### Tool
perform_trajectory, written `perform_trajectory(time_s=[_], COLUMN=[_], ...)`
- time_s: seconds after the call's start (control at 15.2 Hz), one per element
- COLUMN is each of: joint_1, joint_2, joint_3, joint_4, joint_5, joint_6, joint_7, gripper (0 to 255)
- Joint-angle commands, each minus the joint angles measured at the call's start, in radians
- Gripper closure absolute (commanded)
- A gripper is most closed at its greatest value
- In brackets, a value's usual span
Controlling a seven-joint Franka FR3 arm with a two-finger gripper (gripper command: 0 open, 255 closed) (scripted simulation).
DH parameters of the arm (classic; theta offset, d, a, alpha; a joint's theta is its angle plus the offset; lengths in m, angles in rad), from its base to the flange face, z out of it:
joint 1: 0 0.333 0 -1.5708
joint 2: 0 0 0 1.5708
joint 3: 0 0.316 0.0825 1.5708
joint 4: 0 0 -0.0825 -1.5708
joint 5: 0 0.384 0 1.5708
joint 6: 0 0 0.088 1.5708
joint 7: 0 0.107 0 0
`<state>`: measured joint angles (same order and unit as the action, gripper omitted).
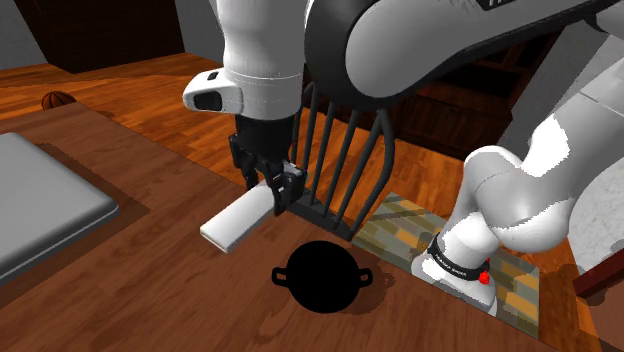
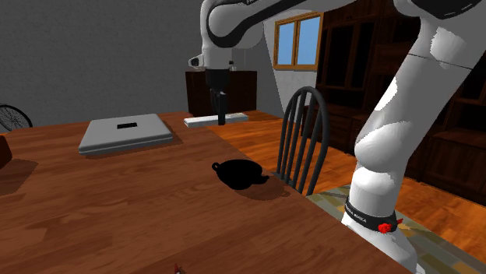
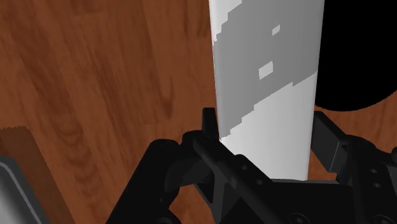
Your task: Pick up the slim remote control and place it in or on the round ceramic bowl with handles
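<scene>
**Q.** Held how?

**A.** Clamped between both fingers of the gripper (image 1: 281,192), across the slim white remote (image 1: 236,224) near its middle. No gap at either finger in the wrist view.

**Q.** Located where?

**A.** Aloft, clear of the wooden table (image 1: 150,295), with its length jutting free on both sides of the fingertips. Not yet above the black two-handled bowl (image 1: 322,276); off to one side of it and higher up.

**Q.** Liable to fail how?

**A.** First, by pivoting: gripped near the middle, but still prone to droop or twist in the grasp during any quick swing. Second, by missing: if let go with only one end over the opening, apt to strike the rim or a handle, tip outward and fall onto the table. Third, by overhang: apparently longer than the bowl's width, so likely to rest across the rim rather than inside, and to slide off if dropped from height. Lastly, by contact with the dark spindle-back chair (image 1: 340,165), close behind the gripper in the shoulder view.

**Q.** Safest course?

**A.** By judgement: centre the remote's middle over the bowl, lower it close, then part the fingers.
</scene>
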<state>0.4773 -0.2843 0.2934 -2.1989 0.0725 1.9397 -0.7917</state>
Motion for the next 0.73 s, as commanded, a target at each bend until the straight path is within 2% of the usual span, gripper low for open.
perform_trajectory(time_s=[0.0, 0.53, 0.66], joint_1=[0.020, 0.118, 0.128], joint_2=[-0.068, -0.295, -0.311], joint_3=[0.013, 0.082, 0.091], joint_4=[-0.055, -0.221, -0.243], joint_5=[0.024, 0.123, 0.134], joint_6=[-0.009, -0.060, -0.052], joint_7=[0.020, 0.123, 0.133], gripper=[255, 255, 255])
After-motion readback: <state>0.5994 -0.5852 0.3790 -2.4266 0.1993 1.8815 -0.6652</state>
